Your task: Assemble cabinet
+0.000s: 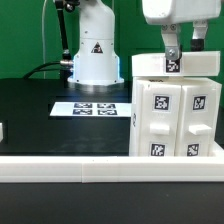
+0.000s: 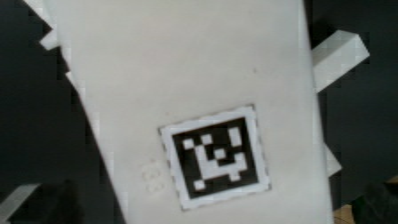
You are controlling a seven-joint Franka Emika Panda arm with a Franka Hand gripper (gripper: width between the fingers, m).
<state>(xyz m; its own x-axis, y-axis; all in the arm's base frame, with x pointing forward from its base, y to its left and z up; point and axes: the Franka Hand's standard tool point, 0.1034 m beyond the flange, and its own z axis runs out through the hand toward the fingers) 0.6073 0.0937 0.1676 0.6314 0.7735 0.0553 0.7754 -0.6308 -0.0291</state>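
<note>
The cabinet [image 1: 175, 118] is the large white box at the exterior view's right, near the table's front, with square black-and-white tags on its front panels. My gripper [image 1: 185, 55] hangs directly over its top panel [image 1: 175, 66], with one finger on each side of it. The jaws stand wide apart, open, holding nothing. In the wrist view the white top panel [image 2: 178, 90] fills most of the picture, lying slanted, with one tag [image 2: 217, 155] on it. The black table shows on both sides of it.
The white robot base [image 1: 95, 55] with a triangle sticker stands at the back. The marker board [image 1: 95, 108] lies flat on the black table [image 1: 40, 110], left of the cabinet. A white rail [image 1: 90, 166] runs along the table's front edge.
</note>
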